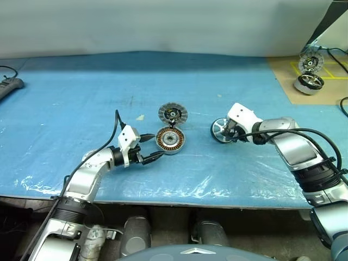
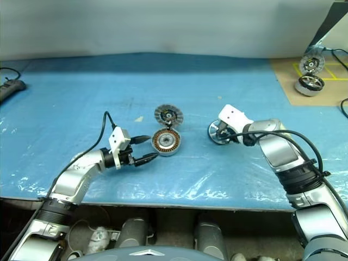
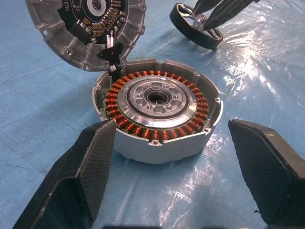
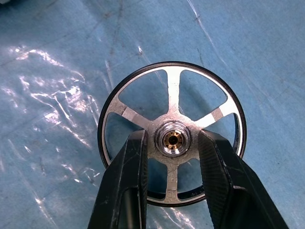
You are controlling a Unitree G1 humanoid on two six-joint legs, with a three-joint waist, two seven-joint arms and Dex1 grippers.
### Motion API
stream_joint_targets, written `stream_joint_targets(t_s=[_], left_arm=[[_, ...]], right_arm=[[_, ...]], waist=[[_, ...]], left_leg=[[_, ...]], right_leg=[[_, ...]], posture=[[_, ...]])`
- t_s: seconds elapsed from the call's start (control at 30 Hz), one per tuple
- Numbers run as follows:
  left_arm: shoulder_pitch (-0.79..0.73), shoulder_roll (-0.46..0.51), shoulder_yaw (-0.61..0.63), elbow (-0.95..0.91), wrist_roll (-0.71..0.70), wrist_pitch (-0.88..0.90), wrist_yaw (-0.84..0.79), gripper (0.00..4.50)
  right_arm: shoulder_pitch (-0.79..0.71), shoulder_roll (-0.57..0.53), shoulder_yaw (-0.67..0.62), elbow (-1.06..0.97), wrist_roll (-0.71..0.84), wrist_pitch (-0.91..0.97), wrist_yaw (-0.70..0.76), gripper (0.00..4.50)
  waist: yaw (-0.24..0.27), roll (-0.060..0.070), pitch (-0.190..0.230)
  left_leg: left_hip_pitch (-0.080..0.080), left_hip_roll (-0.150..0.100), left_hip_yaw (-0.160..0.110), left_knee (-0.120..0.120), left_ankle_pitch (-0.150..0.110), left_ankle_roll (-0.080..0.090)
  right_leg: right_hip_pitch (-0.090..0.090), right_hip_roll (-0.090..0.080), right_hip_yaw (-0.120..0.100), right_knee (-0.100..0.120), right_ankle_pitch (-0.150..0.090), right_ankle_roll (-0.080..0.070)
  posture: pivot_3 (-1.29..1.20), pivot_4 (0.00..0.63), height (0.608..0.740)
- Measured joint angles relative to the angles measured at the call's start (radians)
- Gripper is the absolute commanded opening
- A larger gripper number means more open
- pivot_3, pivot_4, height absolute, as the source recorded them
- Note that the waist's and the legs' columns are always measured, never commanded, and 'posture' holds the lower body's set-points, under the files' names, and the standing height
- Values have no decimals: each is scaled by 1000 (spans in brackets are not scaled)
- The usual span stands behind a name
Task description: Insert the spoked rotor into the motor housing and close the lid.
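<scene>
Now I have the right fingers [image 4: 174,179] closed on the rotor [image 4: 171,133] hub; left fingers [image 3: 183,164], open, flank the housing [image 3: 157,124] at nine o'clock.

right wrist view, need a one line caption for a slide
Right gripper fingers straddling the hub of the spoked rotor, which is held at a tilt over the blue table cover.

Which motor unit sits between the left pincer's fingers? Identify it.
The motor housing at mid-table, copper windings exposed, its lid raised behind. The duplicate motor unit sits far off on the brown board.
</scene>
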Motion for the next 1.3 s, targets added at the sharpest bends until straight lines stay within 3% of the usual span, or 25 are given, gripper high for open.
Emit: stream_joint_targets(t_s=[0.17,0.27,0.4,0.63,0.83,1.3], left_arm=[[20,0,6,-40,-29,4,-19,4031],[26,10,10,-47,-33,6,-23,4031],[26,20,15,-55,-32,9,-22,4031],[5,15,16,10,-16,-34,-24,4031],[-28,4,16,124,6,-92,-42,4031],[-11,24,25,-45,-5,22,-12,4031]], right_arm=[[91,84,-173,-178,217,17,53,1173],[114,135,-309,-299,414,125,77,1173],[157,191,-329,-377,552,211,54,1173],[119,304,-247,-273,550,189,-23,1173],[73,337,-171,-169,511,128,-41,1173],[15,336,-64,-13,387,-7,-28,1173]], waist=[[0,0,0],[3,0,0],[3,0,0],[-1,0,0],[-1,0,0],[-2,0,0]], left_leg=[[-2,0,0,0,0,1],[-2,0,0,0,0,1],[-1,0,0,0,0,0],[-1,0,0,0,0,0],[-4,-1,0,-2,2,-4],[-4,0,0,-2,2,-3]], right_leg=[[-3,0,0,0,0,0],[-2,0,0,0,0,0],[-1,0,0,0,0,0],[-2,0,0,0,0,0],[-4,0,0,-2,0,0],[-3,0,0,-1,0,0]], posture=[[0,150,740],[0,150,740],[0,150,740],[0,150,740],[0,150,740],[0,150,740]])
